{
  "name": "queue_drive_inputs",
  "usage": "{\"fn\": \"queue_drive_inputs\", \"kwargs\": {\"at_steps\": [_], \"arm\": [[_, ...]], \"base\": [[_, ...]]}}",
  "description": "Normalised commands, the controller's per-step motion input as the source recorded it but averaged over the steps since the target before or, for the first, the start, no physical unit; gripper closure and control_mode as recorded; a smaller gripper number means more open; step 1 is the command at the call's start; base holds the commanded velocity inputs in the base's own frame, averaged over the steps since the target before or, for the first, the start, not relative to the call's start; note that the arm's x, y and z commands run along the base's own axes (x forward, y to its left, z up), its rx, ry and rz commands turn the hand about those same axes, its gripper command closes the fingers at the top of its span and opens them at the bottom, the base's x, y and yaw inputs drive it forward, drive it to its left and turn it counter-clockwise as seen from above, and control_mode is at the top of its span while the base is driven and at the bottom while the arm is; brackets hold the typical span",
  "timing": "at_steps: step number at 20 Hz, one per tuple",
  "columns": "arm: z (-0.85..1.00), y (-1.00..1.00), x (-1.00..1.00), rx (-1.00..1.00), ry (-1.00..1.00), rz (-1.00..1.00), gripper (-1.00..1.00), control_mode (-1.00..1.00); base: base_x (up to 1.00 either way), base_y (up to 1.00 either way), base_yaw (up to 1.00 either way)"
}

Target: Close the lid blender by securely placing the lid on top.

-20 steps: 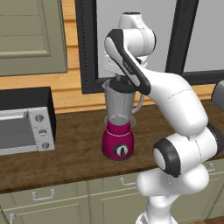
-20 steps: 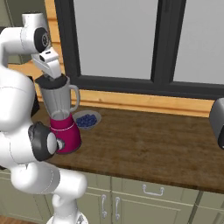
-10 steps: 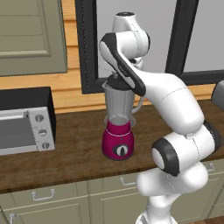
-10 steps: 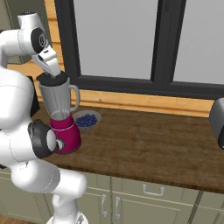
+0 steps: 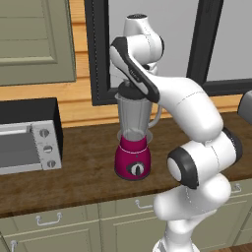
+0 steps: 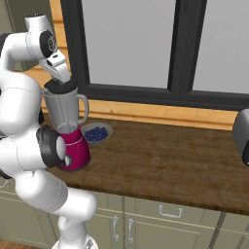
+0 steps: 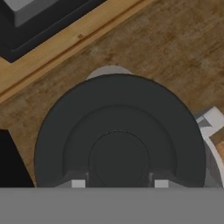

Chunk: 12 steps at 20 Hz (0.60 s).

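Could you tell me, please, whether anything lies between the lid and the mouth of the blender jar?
Nothing visible does. The lid sits right at the top of the blender jar, under the gripper, whose fingers are closed on the lid's centre knob. It is not yet fully seated.

The blender (image 5: 133,142) stands upright on the wooden desk (image 5: 78,167), rounded magenta base below with a black dial knob facing front, tall clear greyish jar above, tapering down, its handle off to the side. And the lid (image 7: 118,131), a black round low cap with a raised centre, sits right at the jar's mouth, covering it, slightly above the rim. From the right, the lid (image 6: 61,86) tops the jar.
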Motion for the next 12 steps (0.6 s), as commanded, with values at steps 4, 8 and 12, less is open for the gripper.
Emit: {"fn": "queue_drive_inputs", "kwargs": {"at_steps": [4,8,12], "arm": [[-0.25,0.07,0.00,-0.03,0.00,0.00,1.00,-1.00],[-0.02,0.01,-0.26,-0.02,0.00,0.00,1.00,-1.00],[0.00,0.00,-0.18,-0.02,0.03,0.00,1.00,-1.00]], "base": [[0.00,0.00,0.00],[0.00,0.00,0.00],[0.00,0.00,0.00]]}}
